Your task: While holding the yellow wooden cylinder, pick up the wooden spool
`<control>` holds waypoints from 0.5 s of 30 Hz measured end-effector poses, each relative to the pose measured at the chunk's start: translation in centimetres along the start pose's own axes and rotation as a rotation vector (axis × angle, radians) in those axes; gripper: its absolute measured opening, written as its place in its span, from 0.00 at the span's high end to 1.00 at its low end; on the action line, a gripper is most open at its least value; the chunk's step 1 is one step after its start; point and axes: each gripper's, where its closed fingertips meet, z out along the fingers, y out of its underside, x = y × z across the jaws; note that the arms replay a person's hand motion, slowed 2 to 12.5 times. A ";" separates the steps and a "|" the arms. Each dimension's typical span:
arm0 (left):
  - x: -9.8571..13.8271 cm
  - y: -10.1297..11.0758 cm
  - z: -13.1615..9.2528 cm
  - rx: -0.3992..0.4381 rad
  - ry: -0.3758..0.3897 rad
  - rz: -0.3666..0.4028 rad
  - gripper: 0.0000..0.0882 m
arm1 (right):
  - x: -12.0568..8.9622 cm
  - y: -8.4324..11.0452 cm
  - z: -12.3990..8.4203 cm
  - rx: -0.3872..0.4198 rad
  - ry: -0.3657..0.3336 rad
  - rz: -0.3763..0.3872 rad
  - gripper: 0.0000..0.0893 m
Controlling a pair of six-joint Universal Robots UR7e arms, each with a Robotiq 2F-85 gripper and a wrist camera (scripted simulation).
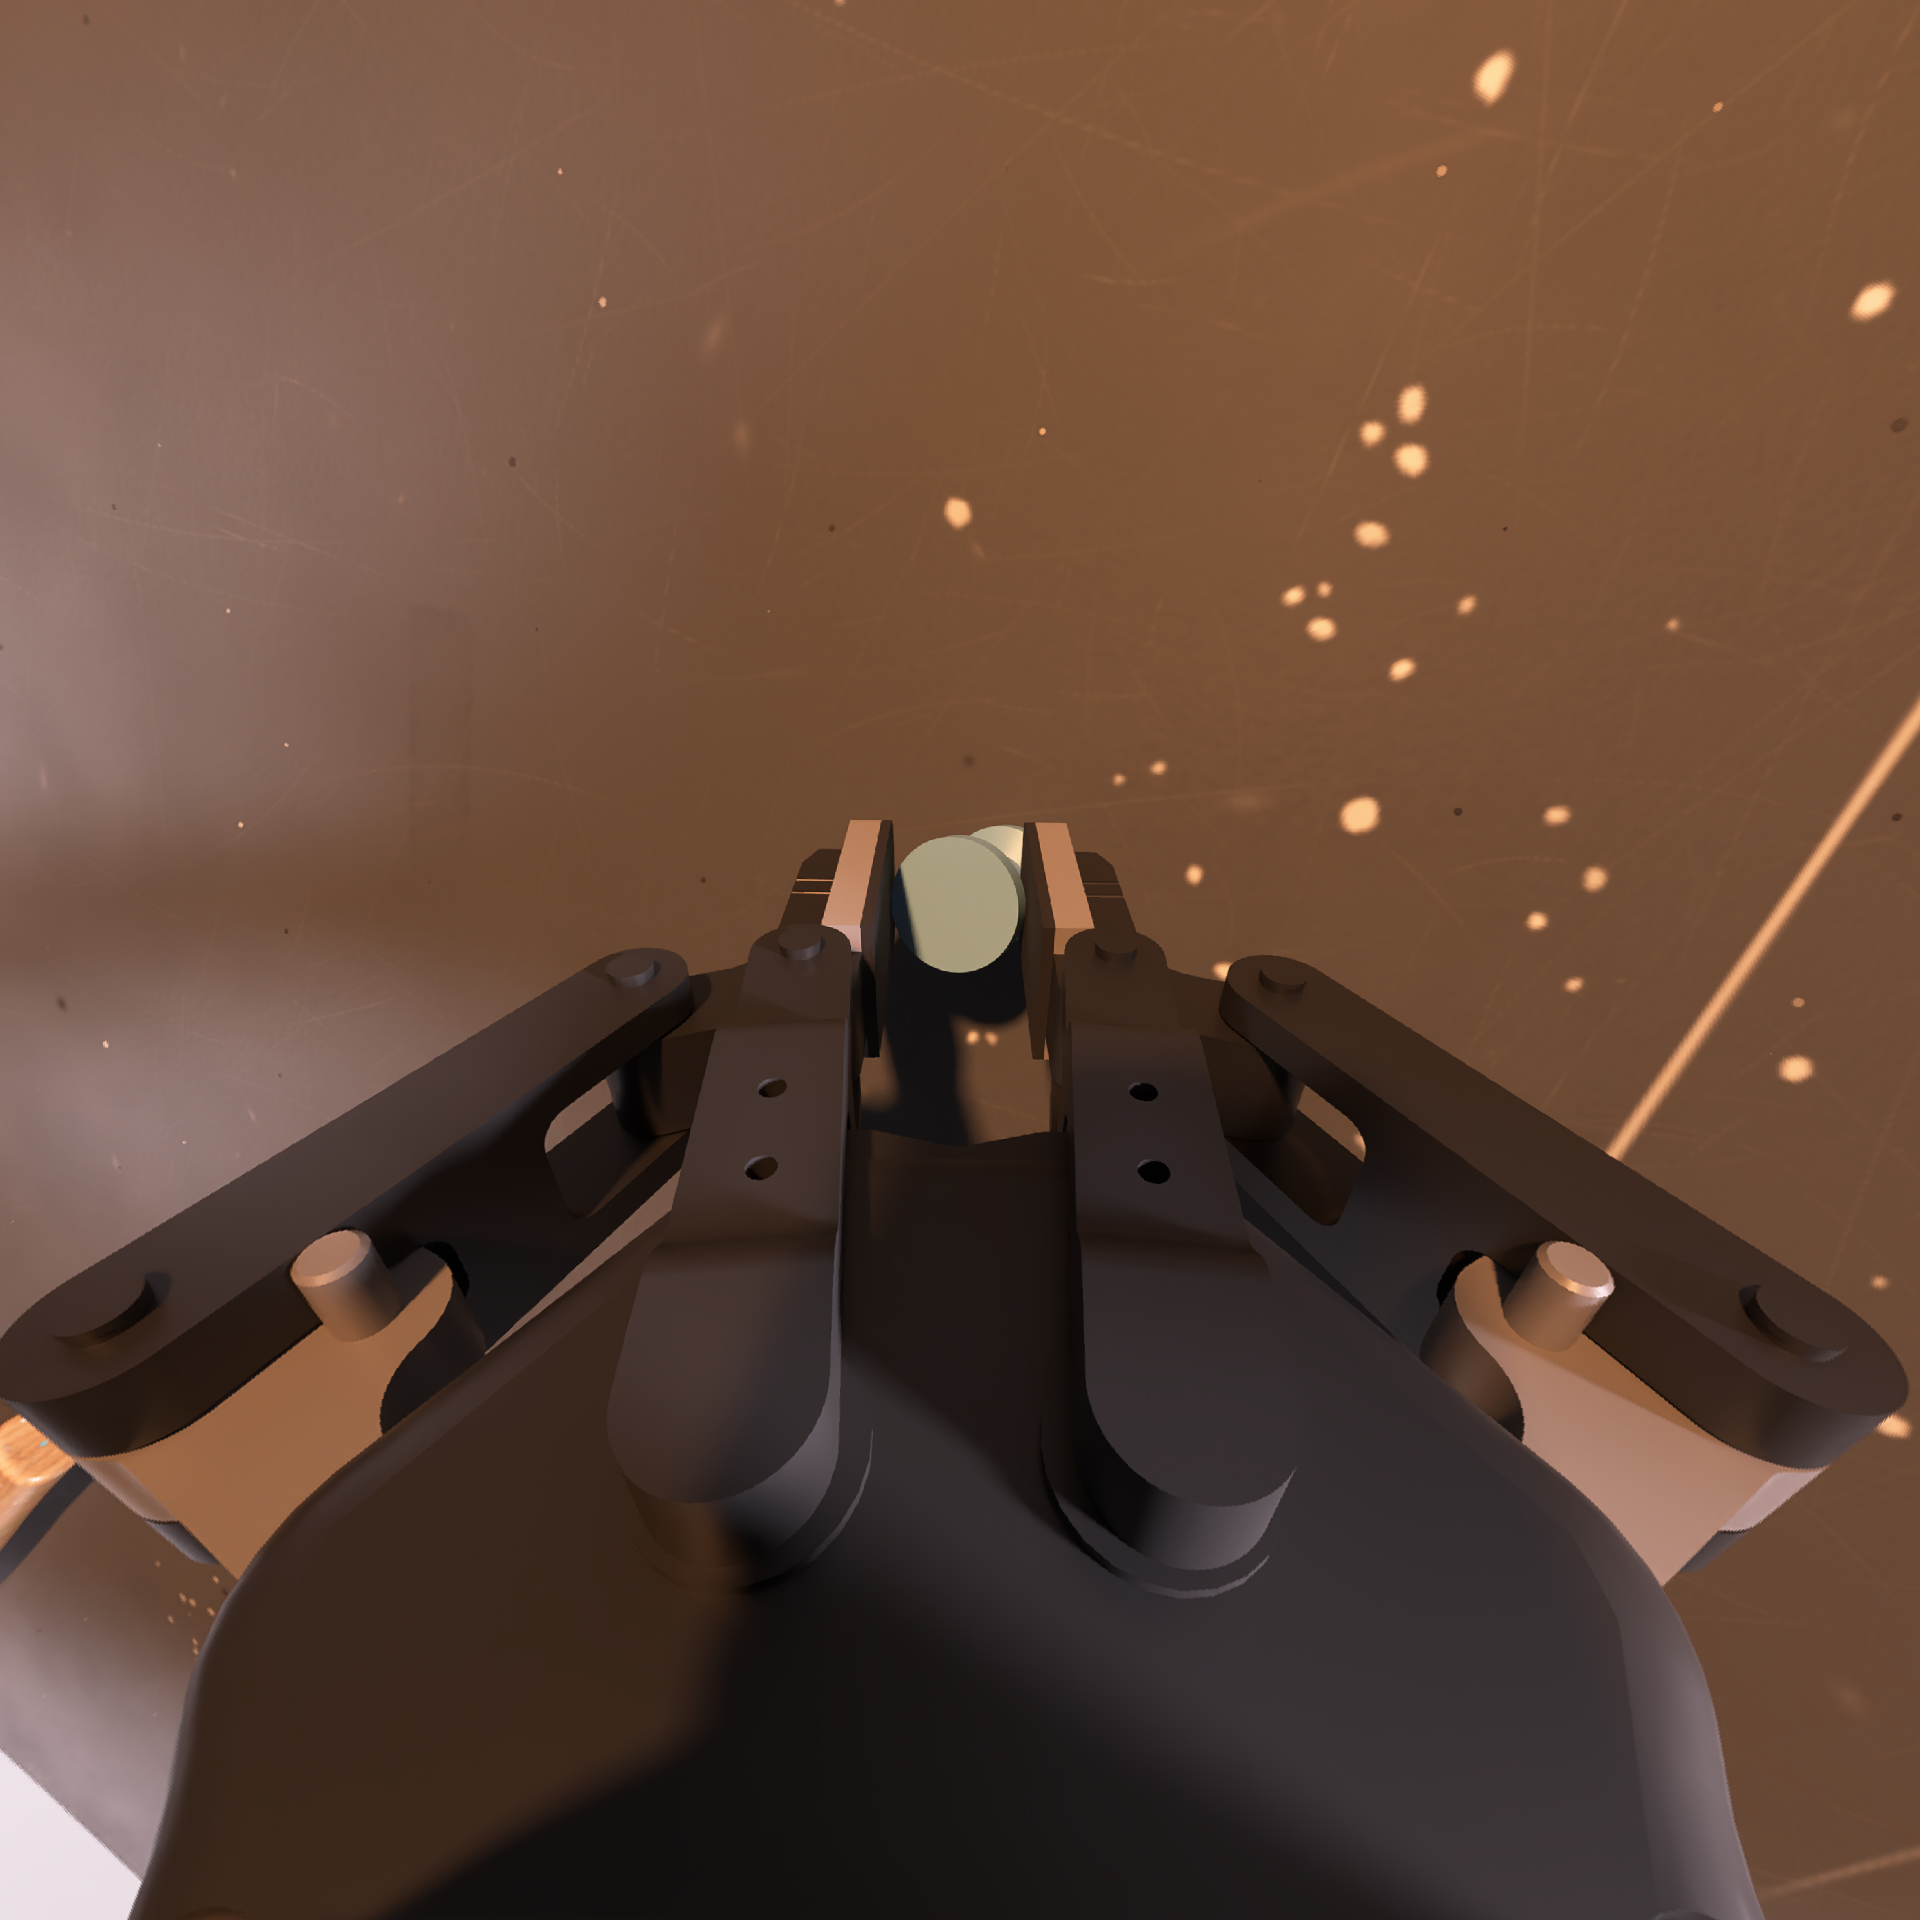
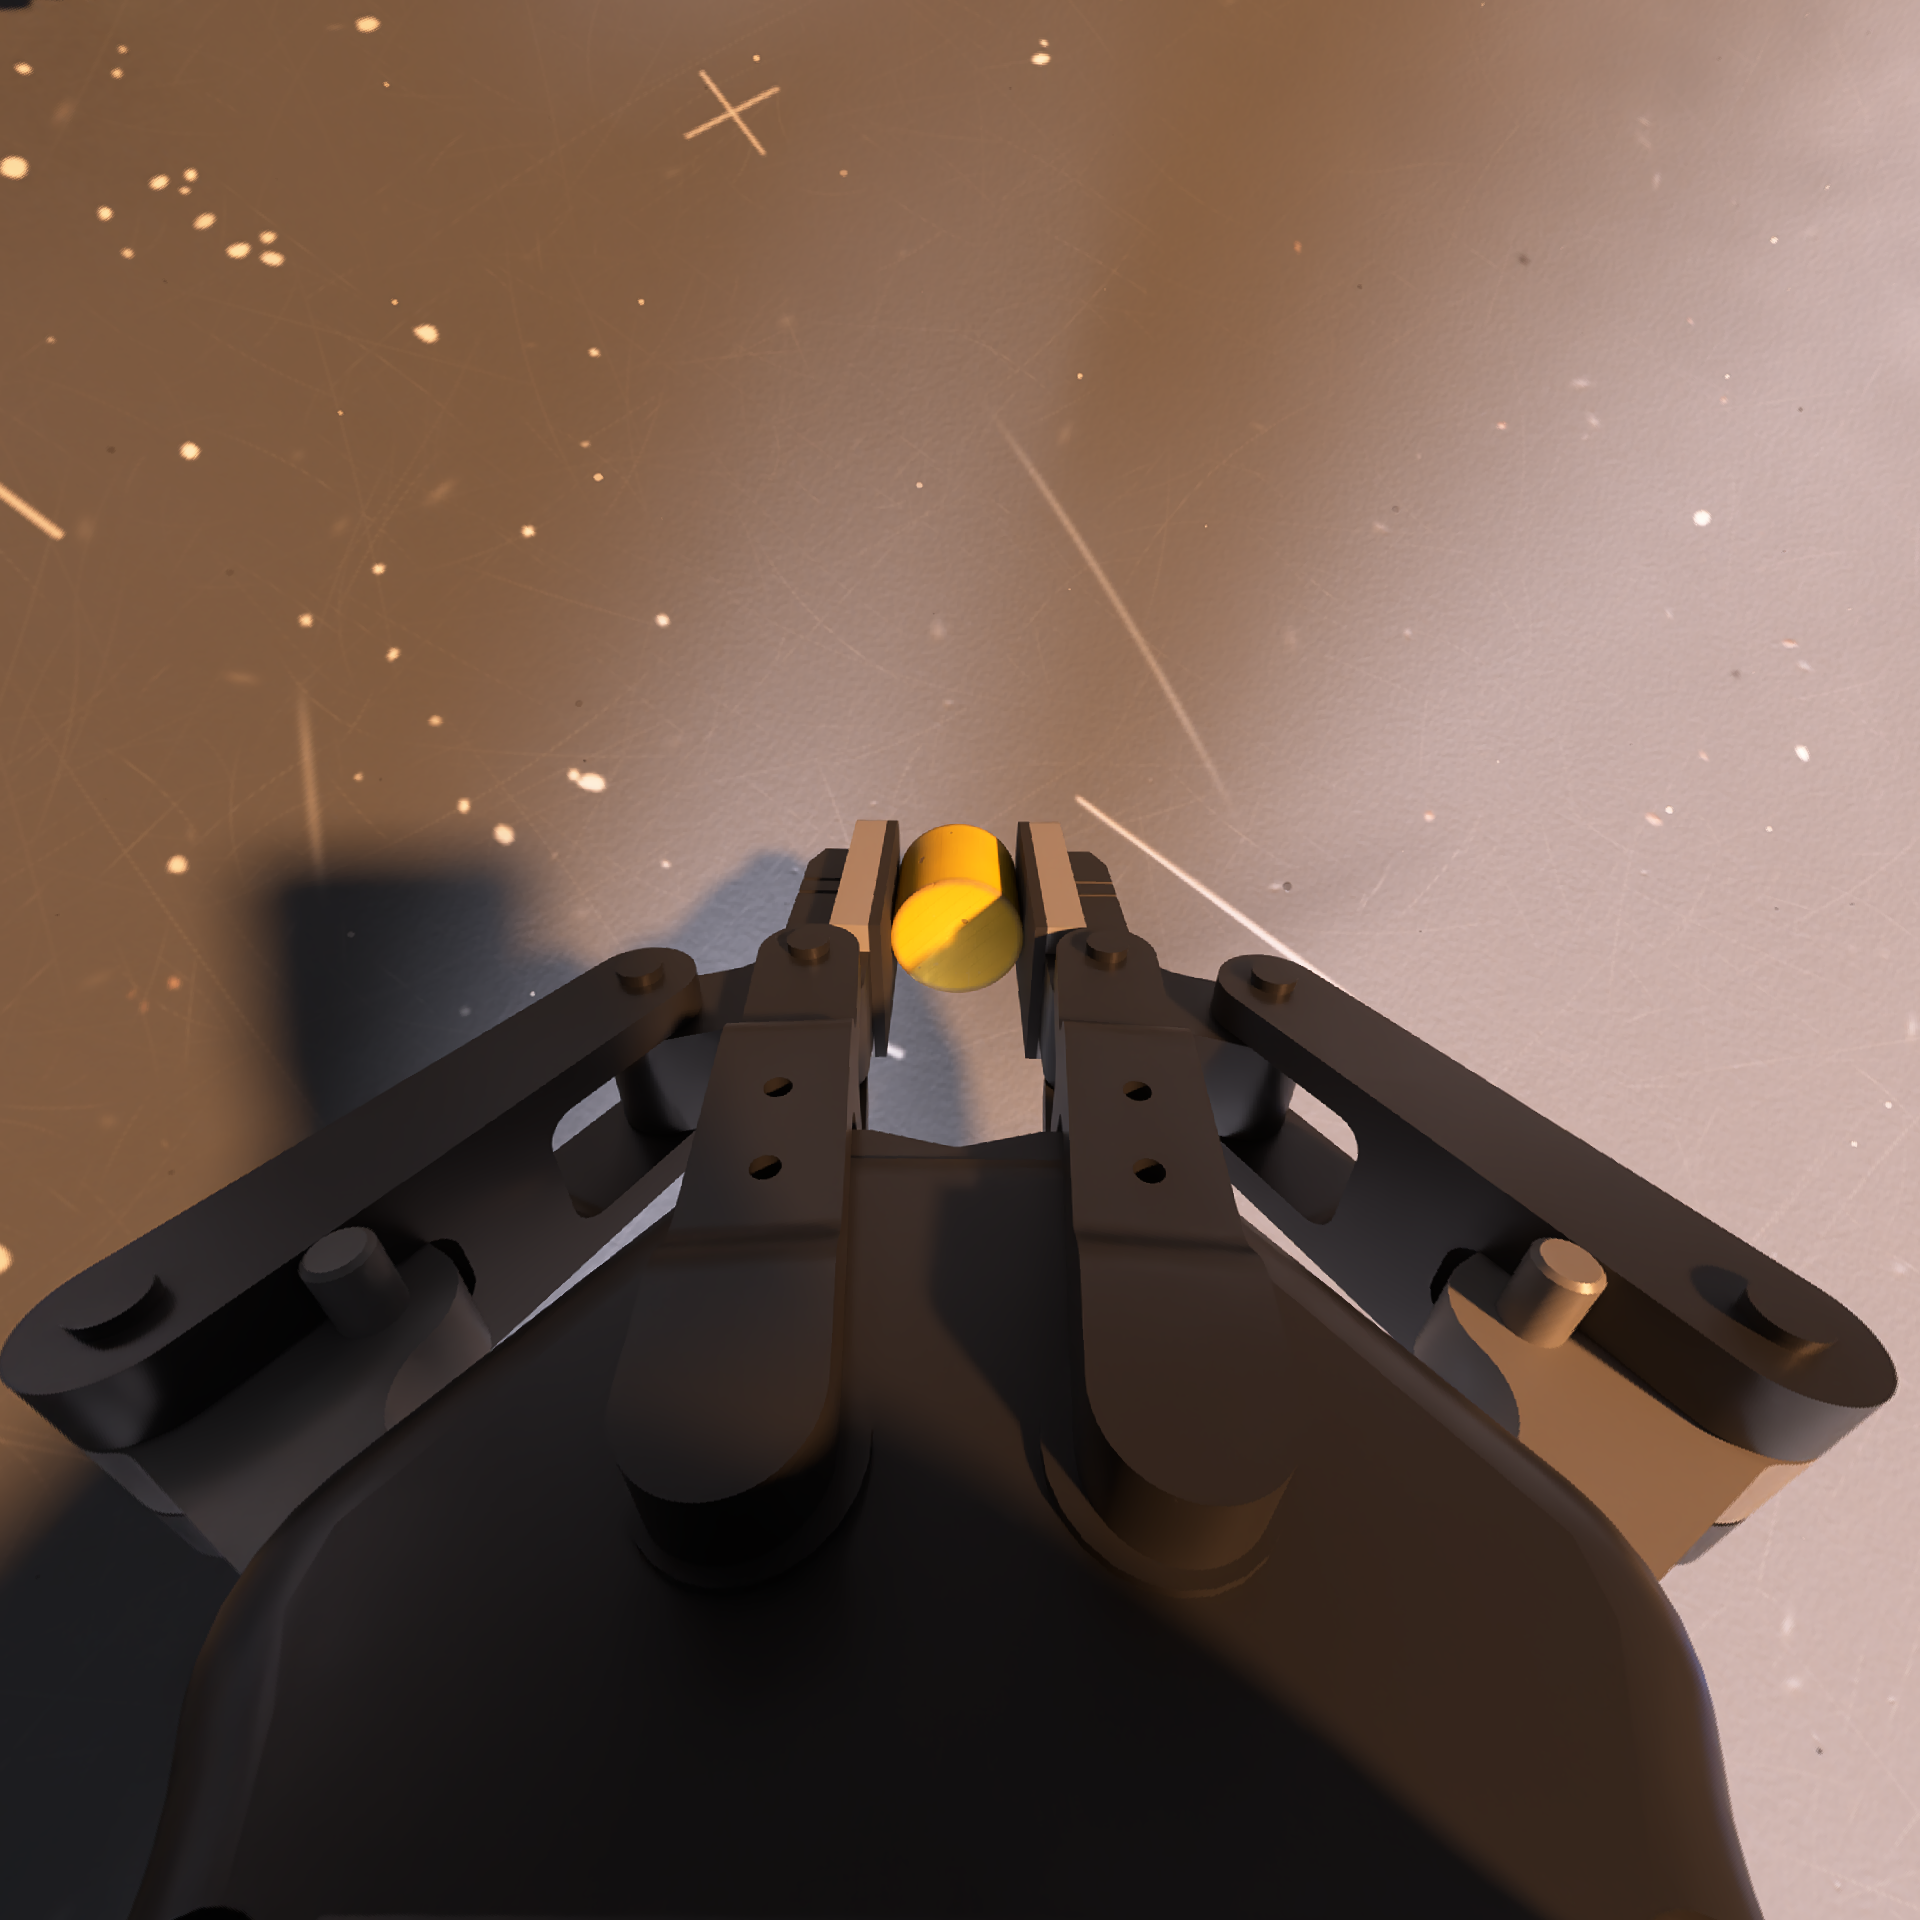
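In the left wrist view, my left gripper (image 1: 958,883) is shut on the pale wooden spool (image 1: 956,914); its round end disc faces the camera and the far disc shows just behind it. The spool hangs above the brown table with its shadow below. In the right wrist view, my right gripper (image 2: 956,883) is shut on the yellow wooden cylinder (image 2: 954,914), which lies along the fingers with its flat end toward the camera, held above the table.
A scratched, speckled brown table top (image 1: 623,416) fills both views. A wooden object's end (image 1: 26,1455) shows at the left edge of the left wrist view. A dark shadow (image 2: 395,997) lies on the table left of the right gripper.
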 end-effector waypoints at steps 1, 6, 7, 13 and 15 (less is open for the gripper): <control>0.0 0.0 0.0 0.000 -0.004 0.000 0.75 | 0.0 0.0 0.0 0.000 0.000 0.000 0.78; -0.5 0.2 -0.6 0.004 -0.035 -0.005 0.75 | 0.0 0.0 0.0 0.000 0.000 -0.001 0.78; -0.5 0.1 -0.8 0.008 -0.041 -0.007 0.75 | 0.0 0.0 0.0 0.000 0.000 -0.002 0.78; -1.1 -0.3 -2.3 0.035 -0.074 -0.040 0.75 | 0.0 0.0 0.0 -0.001 0.000 -0.003 0.78; -1.3 -0.6 -3.1 0.052 -0.086 -0.051 0.75 | 0.0 0.0 0.0 -0.001 0.000 -0.003 0.78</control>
